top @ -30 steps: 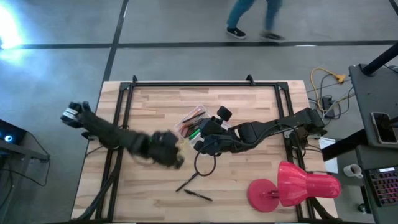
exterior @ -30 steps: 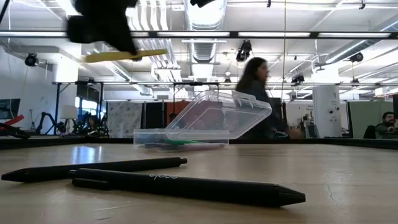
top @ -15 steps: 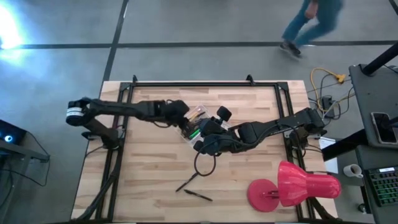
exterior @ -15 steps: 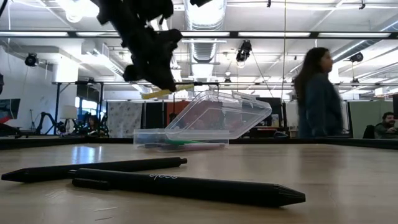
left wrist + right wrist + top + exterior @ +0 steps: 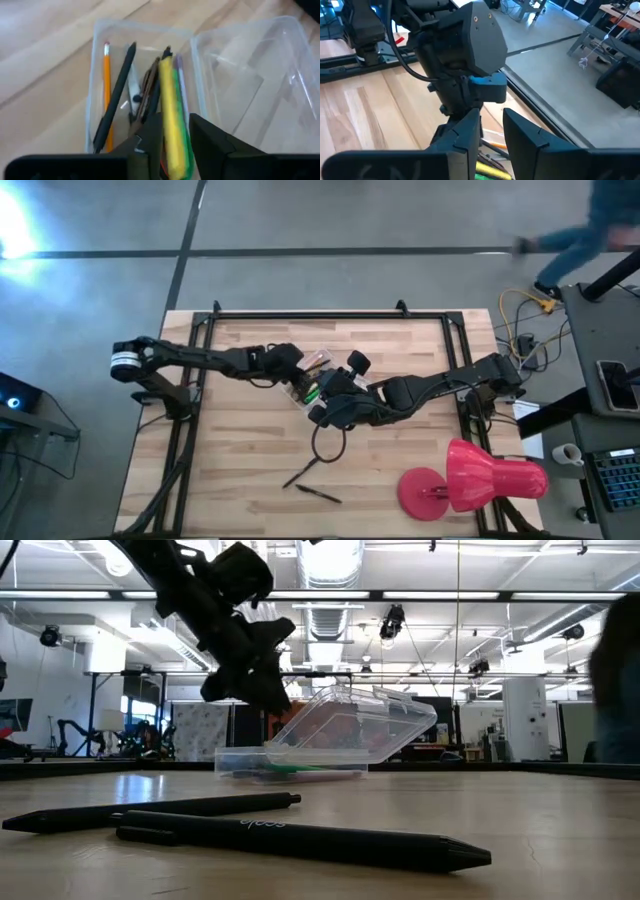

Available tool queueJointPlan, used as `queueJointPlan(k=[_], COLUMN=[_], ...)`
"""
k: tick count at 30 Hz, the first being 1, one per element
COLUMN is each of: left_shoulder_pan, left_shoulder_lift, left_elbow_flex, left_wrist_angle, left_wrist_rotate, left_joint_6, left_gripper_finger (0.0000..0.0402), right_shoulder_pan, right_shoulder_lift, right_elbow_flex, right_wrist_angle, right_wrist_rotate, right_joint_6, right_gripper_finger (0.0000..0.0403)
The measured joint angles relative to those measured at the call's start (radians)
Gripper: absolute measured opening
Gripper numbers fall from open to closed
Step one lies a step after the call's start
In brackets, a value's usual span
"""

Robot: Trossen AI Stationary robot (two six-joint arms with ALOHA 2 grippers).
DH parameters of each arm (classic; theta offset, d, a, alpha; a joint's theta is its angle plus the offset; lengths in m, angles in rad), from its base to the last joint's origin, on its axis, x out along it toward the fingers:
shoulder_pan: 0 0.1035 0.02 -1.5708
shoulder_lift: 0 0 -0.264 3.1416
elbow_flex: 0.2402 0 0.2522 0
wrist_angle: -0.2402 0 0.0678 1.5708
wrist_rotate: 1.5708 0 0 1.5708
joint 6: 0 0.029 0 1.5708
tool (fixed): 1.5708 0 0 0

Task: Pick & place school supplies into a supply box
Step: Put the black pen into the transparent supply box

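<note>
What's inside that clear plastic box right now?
Inside the supply box: an orange pencil, a dark pen, a green pen, and the yellow marker between the left gripper's fingers, which hide what's beneath.

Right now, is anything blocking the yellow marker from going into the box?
Nothing visible does. The left gripper has released the yellow marker into the open box, among the pens already inside. The lid is tipped aside.
</note>
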Motion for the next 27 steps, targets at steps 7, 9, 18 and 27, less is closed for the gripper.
queueJointPlan(k=[7, 9, 18, 27], left_shoulder_pan=[-0.012, -0.047, -0.286, -0.489], left_shoulder_lift=[-0.009, -0.049, -0.246, -0.348], left_elbow_flex=[0.036, 0.042, -0.027, -0.174], left_wrist_angle=[-0.049, -0.068, -0.084, 0.008], left_wrist_rotate=[-0.001, 0.035, 0.07, 0.069], left_joint_6=[-0.033, -0.033, -0.041, -0.261], left_gripper_finger=[0.0115, 0.0116, 0.0117, 0.0117], right_shoulder_pan=[0.0, 0.0, 0.01, 0.039], right_shoulder_lift=[0.0, 0.0, 0.003, 0.057], right_elbow_flex=[0.0, 0.0, -0.002, -0.007], right_wrist_angle=[0.003, 0.005, 0.037, 0.024], right_wrist_rotate=[0.0, -0.007, -0.391, -0.86], right_joint_6=[0.001, 0.03, 0.209, 0.253], right_gripper_finger=[0.007, 0.007, 0.0082, 0.0074])
